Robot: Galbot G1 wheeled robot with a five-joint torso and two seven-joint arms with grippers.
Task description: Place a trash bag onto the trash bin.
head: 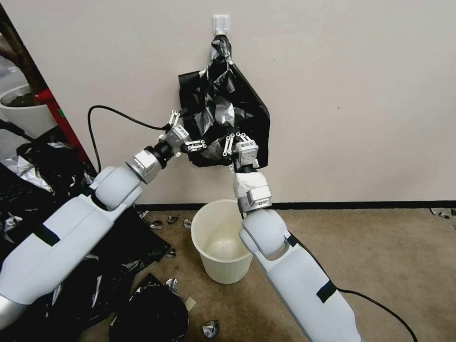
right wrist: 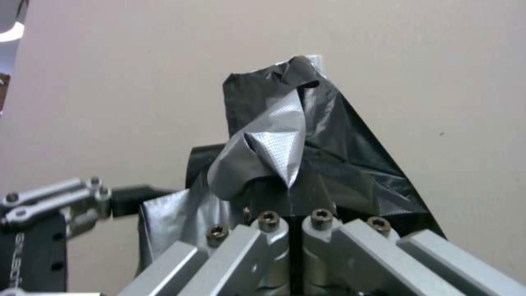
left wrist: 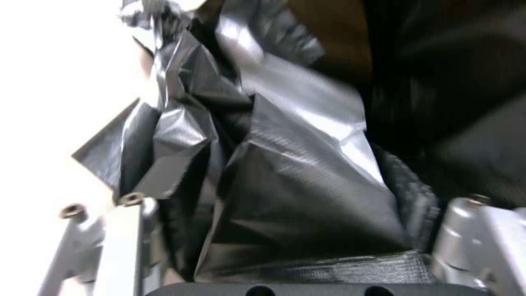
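Note:
A sheaf of black bags (head: 256,124) hangs on the wall from a white hook (head: 221,21). Its crumpled front layer, the trash bag (head: 216,111) (right wrist: 274,152), shows silvery-grey wrinkles. My right gripper (head: 239,138) (right wrist: 290,220) points up under the bag's lower edge and is shut on it. At the bag's lower left corner my left gripper (head: 186,131) (left wrist: 296,230) stands open, with the film (left wrist: 285,164) lying loose between its fingers. The cream-white trash bin (head: 223,268) stands upright on the floor below both grippers, with no bag on it.
A white pot with soil (head: 23,111) stands at the far left. A large mass of black and silver film (head: 42,166) and torn scraps (head: 164,223) cover the floor left of the bin. The carpet (head: 380,251) to the right is bare.

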